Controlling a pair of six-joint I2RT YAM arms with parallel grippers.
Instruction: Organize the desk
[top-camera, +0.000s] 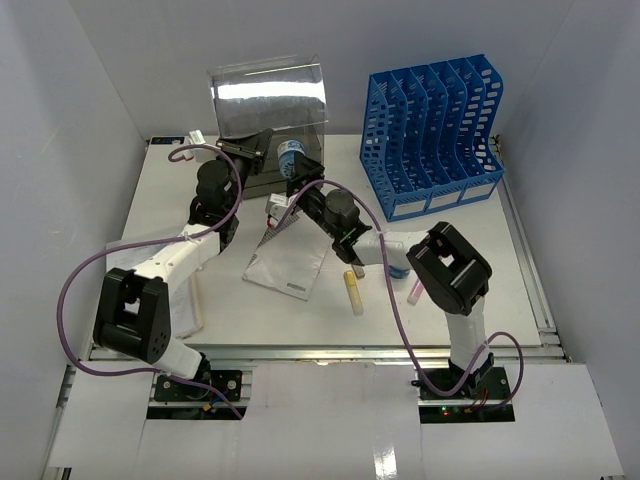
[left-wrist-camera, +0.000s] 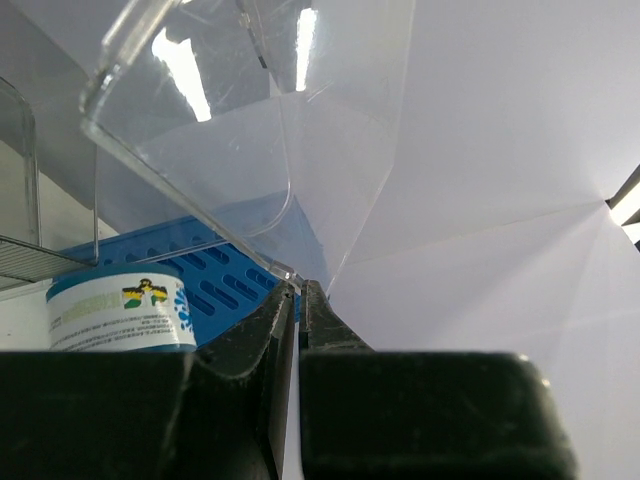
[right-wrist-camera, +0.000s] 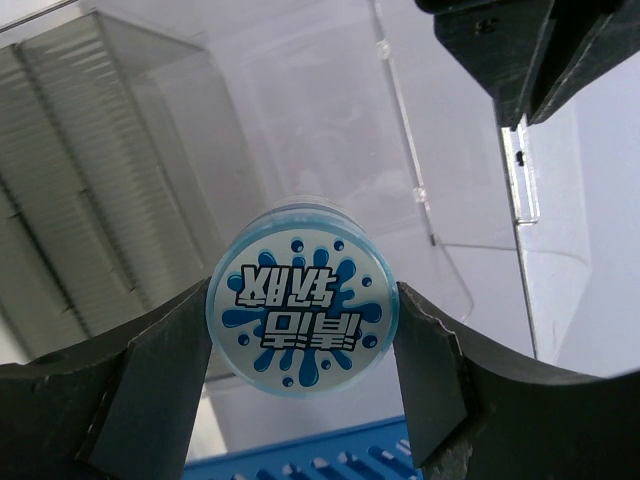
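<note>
On the white desk (top-camera: 480, 250), a clear plastic box stands at the back with its lid (top-camera: 268, 92) raised. My left gripper (top-camera: 252, 150) is shut on the lid's edge; in the left wrist view the jaws pinch the clear rim (left-wrist-camera: 297, 287). My right gripper (top-camera: 303, 178) is shut on a round blue-and-white tub (top-camera: 291, 155) and holds it at the box's opening. In the right wrist view the tub's splash-printed lid (right-wrist-camera: 298, 306) sits between my two fingers, facing the camera. The tub also shows in the left wrist view (left-wrist-camera: 115, 312).
A blue slotted file rack (top-camera: 435, 135) stands at the back right. A white pouch (top-camera: 285, 265), a yellow tube (top-camera: 354, 291), a pink-tipped marker (top-camera: 413, 291) and a paper pad (top-camera: 186, 300) lie on the desk. My left gripper (right-wrist-camera: 530, 50) is to the left of the tub.
</note>
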